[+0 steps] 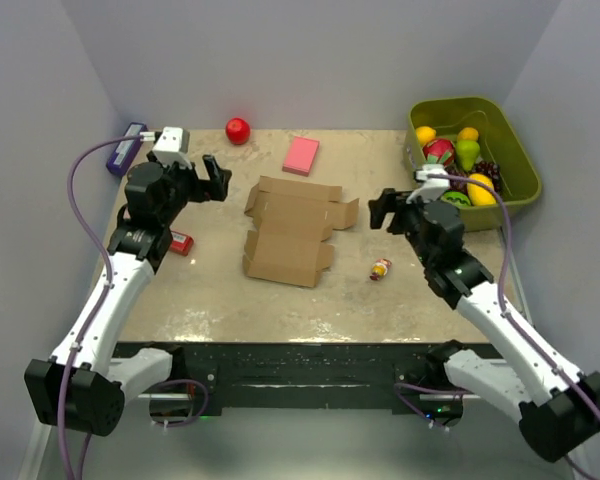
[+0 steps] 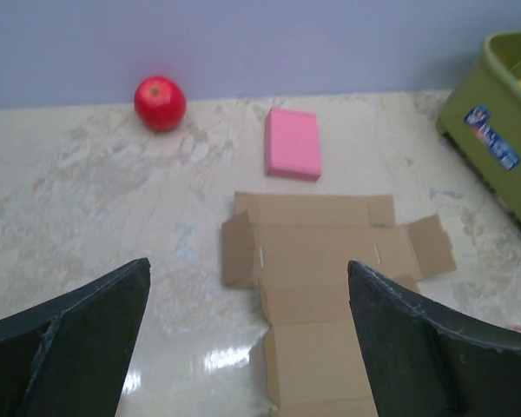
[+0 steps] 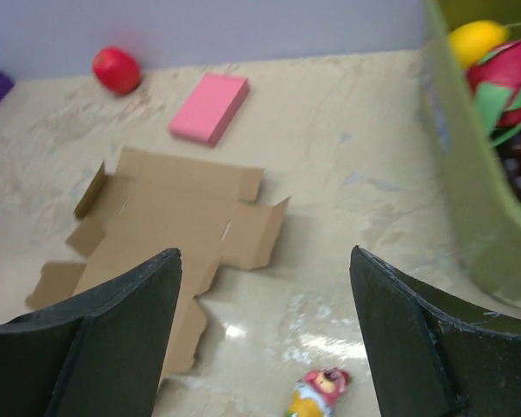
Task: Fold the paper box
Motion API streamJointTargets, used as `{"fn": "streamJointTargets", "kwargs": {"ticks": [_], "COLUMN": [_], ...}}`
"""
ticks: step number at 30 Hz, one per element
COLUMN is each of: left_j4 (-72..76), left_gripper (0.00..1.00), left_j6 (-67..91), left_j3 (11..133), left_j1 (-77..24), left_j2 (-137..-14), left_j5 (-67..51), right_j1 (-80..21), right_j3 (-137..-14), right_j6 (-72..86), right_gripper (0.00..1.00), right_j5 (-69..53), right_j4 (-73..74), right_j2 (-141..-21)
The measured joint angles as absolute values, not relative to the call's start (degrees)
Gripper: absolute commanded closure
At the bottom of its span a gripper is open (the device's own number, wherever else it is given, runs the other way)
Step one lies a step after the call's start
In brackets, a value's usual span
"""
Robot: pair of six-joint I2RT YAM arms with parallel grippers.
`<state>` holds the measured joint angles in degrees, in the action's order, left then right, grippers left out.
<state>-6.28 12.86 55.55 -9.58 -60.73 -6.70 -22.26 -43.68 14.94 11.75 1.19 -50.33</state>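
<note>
My left gripper (image 1: pixel 217 178) hangs in the upper left of the overhead view, jaws spread wide and empty, off the left edge of the paper box (image 1: pixel 285 235) and not touching it. My right gripper (image 1: pixel 382 210) sits right of centre, just as wide open and with nothing in it, close to the sheet's right-hand flap but clear of it. The paper box is a flat brown cardboard cut-out lying unfolded in the middle of the table (image 1: pixel 210 290), with its small side flaps slightly raised. In my left wrist view the sheet fills the lower centre between my two dark fingers (image 2: pixel 78 339). In my right wrist view it lies to the left, partly behind my left-hand finger. A pink flat block (image 1: pixel 301 155) lies just beyond the sheet towards the top of the frame, and a red apple (image 1: pixel 238 130) sits by the back wall further left. A green bin (image 1: pixel 518 160) full of toy fruit stands at the upper right. A small red and yellow item (image 1: pixel 380 268) lies on the table below my right gripper, and a small red box (image 1: pixel 181 243) lies near my left arm.
</note>
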Motion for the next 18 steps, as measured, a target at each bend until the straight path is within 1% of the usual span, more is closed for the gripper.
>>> {"fn": "streamJointTargets", "kwargs": {"ticks": [3, 6, 7, 11, 14, 18], "left_j4": [-1.58, 2.72, 3.2, 3.01, 2.35, 2.42], "left_gripper": [0.0, 0.0, 0.0, 0.03, 0.04, 0.04], "left_j6": [13.76, 16.86, 17.45, 18.46, 18.46, 18.46], "left_j3": [56.07, 51.79, 50.5, 49.65, 49.65, 49.65], "left_j1": [-9.76, -8.05, -7.4, -7.03, -7.03, -7.03], "left_j2": [-61.82, -60.99, -61.04, -62.89, -63.86, -63.75], "left_j5": [-7.14, -8.73, -9.61, -11.38, -12.19, -13.08], "right_j1": [-28.91, -30.94, -31.03, -30.81, -29.02, -22.74], "right_j3": [-46.87, -50.87, -52.36, -60.93, -67.51, -67.33], "right_j6": [14.79, 15.62, 16.16, 18.0, 19.2, 21.52], "right_gripper": [0.15, 0.1, 0.1, 0.1, 0.14, 0.14], "right_j5": [14.11, 14.94, 15.57, 18.63, 17.67, 11.55], "right_j4": [2.9, 3.62, 4.03, 9.63, 11.79, 11.79], "right_j2": [-56.62, -64.58, -67.59, -81.12, -91.09, -96.2]}}
